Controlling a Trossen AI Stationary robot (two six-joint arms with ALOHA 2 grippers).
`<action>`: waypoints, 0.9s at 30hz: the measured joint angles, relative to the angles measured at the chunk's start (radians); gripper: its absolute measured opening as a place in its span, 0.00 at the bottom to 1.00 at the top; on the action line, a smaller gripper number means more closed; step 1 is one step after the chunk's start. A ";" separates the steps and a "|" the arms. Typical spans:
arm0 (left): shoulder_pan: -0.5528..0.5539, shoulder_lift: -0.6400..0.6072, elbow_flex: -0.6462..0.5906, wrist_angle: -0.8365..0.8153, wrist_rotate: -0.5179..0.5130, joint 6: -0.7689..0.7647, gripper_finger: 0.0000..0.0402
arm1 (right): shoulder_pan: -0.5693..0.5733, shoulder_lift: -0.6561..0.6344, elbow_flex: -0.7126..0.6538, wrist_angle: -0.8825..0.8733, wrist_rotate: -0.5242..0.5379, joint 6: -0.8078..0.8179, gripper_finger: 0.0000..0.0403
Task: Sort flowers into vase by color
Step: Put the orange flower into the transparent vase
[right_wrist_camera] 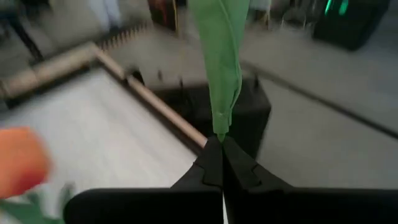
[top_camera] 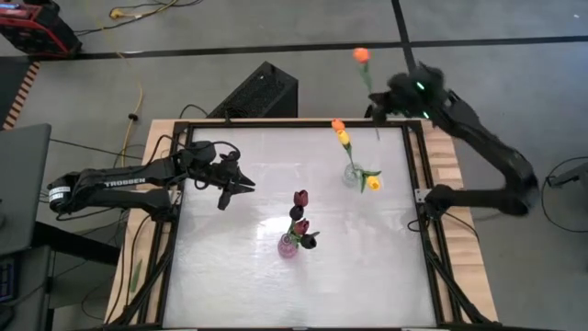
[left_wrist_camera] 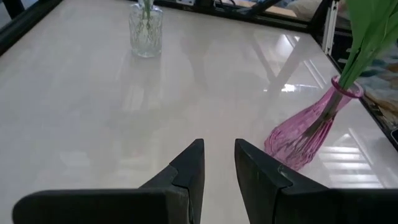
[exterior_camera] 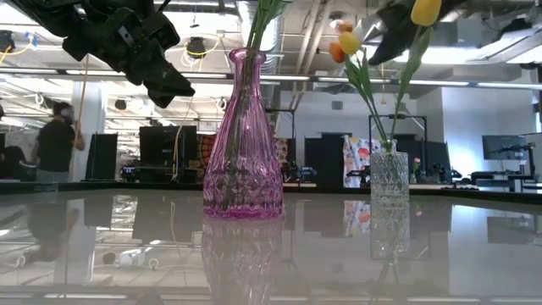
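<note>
Flowers status: one orange-red tulip (top_camera: 361, 55) is clamped by its green stem in the right gripper (right_wrist_camera: 222, 147), fingers pinched together on it, held in the air beyond the table's far right corner, off the white table (top_camera: 239, 267). Its leaf (right_wrist_camera: 221, 56) sticks up past the fingertips in the right wrist view. Clear glass vase (top_camera: 352, 175) sits on the right half of the table with yellow and orange heads (top_camera: 341, 131) up top and one yellow head (top_camera: 373, 183) drooping just beside the vase. Pink glass vase (exterior_camera: 243, 144) stands near the table's middle, holding the dark maroon tulips (top_camera: 300, 213). Vases are well apart. Left gripper (left_wrist_camera: 217, 163) hovers over the left part of the table, fingers slightly apart, nothing between them, pointing towards the pink vase. A person (exterior_camera: 56, 142) stands in the room behind.
</note>
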 joint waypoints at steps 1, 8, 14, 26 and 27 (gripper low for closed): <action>0.000 0.000 0.000 -0.004 0.000 0.006 0.19 | -0.001 -0.061 -0.062 0.056 0.000 0.023 0.04; 0.000 0.000 0.000 -0.005 0.000 0.035 0.19 | 0.091 -0.413 -0.477 0.517 -0.001 0.179 0.04; 0.000 0.000 0.000 0.011 -0.001 0.044 0.19 | 0.205 -0.534 -0.762 0.959 0.042 0.288 0.04; 0.000 0.000 0.000 0.011 -0.001 0.018 0.19 | 0.300 -0.535 -0.871 0.990 0.131 0.204 0.04; 0.000 0.000 0.000 0.012 -0.001 0.018 0.19 | 0.297 -0.536 -0.870 0.993 0.132 0.195 0.04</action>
